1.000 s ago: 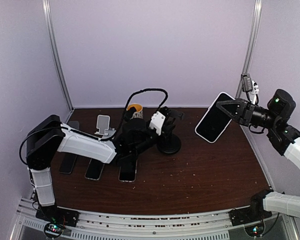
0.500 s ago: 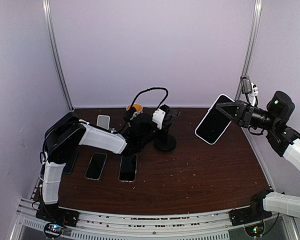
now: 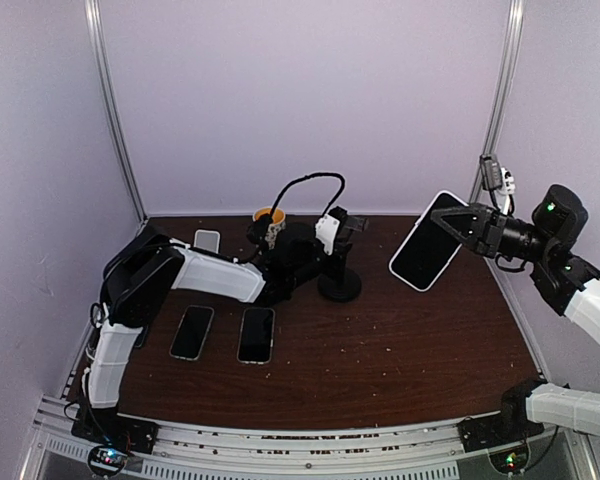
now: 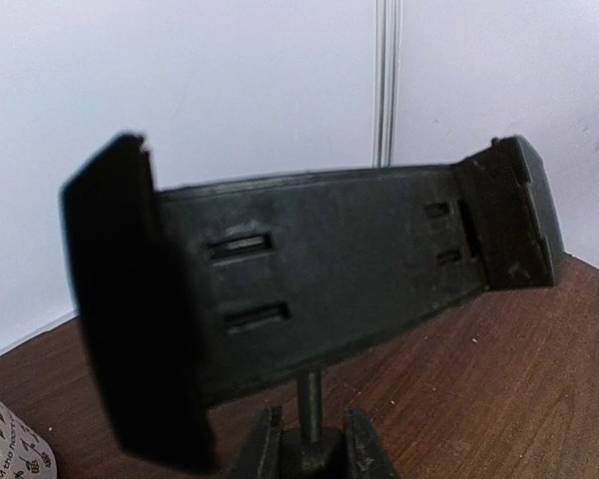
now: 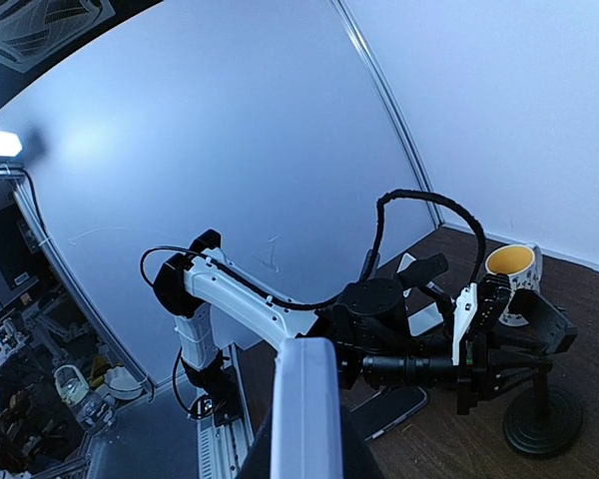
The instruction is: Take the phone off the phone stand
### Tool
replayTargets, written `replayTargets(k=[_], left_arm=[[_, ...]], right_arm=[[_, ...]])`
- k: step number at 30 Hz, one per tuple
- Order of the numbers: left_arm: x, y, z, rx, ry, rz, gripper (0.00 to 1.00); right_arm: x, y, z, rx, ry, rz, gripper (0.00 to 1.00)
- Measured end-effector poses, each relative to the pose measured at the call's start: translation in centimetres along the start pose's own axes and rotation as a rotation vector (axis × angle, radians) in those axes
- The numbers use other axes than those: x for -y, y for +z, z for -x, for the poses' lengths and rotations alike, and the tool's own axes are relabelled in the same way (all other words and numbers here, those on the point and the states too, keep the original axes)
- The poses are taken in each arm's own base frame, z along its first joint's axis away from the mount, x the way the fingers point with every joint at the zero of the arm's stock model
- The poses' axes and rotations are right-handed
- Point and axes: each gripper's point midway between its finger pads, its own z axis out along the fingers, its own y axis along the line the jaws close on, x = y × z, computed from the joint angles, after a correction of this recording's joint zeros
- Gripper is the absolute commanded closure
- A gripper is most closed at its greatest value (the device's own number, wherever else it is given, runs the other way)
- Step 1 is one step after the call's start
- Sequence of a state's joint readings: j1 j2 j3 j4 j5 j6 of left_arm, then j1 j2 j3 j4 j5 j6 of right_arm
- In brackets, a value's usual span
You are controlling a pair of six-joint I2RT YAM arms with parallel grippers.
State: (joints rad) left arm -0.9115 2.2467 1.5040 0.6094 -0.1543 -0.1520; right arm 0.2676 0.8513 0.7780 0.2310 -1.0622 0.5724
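The black phone stand (image 3: 338, 288) stands at the back middle of the table, its cradle empty. In the left wrist view the empty cradle (image 4: 309, 279) fills the frame. My left gripper (image 3: 336, 258) is shut on the stand's thin post, which sits between the fingers (image 4: 263, 449). My right gripper (image 3: 448, 218) is shut on the phone (image 3: 427, 243), a white-edged phone with a dark screen, and holds it in the air to the right of the stand, well above the table. In the right wrist view the phone's edge (image 5: 304, 399) rises from the jaws.
Two dark phones (image 3: 192, 331) (image 3: 256, 334) lie flat at the left front, with a third partly hidden under the left arm. A small white phone stand (image 3: 208, 241) and a yellow mug (image 3: 269, 217) stand at the back left. The mug's edge shows in the left wrist view (image 4: 5, 449).
My left arm has stretched farther back and right along the table, still holding the stand, uncovering the flat phones. The right gripper and phone have shifted only slightly.
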Motion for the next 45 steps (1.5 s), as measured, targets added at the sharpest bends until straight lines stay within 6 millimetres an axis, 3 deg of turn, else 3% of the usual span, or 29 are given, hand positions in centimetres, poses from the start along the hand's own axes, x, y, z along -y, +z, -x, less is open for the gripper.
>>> replayTargets(k=[4, 9, 14, 19, 22, 30, 35, 41, 45], left_arm=[[-0.1, 0.3, -0.4, -0.018, 0.002, 0.007, 1.00], [0.0, 0.4, -0.4, -0.026, 0.003, 0.003, 0.62], [0.1, 0.4, -0.1, -0.014, 0.001, -0.003, 0.38], [0.3, 0.2, 0.2, -0.010, 0.000, -0.012, 0.26], [0.4, -0.5, 0.6, -0.010, 0.001, -0.026, 0.04], [1.3, -4.7, 3.2, 0.028, -0.007, -0.078, 0.02], [3.2, -8.0, 4.2, 0.031, 0.007, -0.115, 0.02], [4.3, -15.4, 4.7, 0.010, -0.022, -0.226, 0.02], [5.8, -19.4, 6.9, 0.032, -0.041, -0.366, 0.02]], right_arm=[[0.0, 0.0, 0.0, 0.002, -0.001, 0.004, 1.00], [0.1, 0.1, -0.1, -0.001, 0.005, 0.004, 1.00], [0.2, 0.1, -0.1, -0.001, 0.008, 0.005, 1.00], [0.7, 0.4, -0.4, -0.009, 0.027, 0.002, 1.00], [0.9, 0.5, -0.5, -0.012, 0.038, 0.000, 1.00], [1.6, 0.6, -1.2, -0.027, 0.068, -0.010, 1.00], [2.0, 0.8, -2.3, -0.058, 0.085, -0.019, 1.00], [1.7, 1.9, -5.9, -0.167, 0.094, -0.028, 1.00], [0.6, 3.0, -8.4, -0.241, 0.095, 0.017, 1.00]])
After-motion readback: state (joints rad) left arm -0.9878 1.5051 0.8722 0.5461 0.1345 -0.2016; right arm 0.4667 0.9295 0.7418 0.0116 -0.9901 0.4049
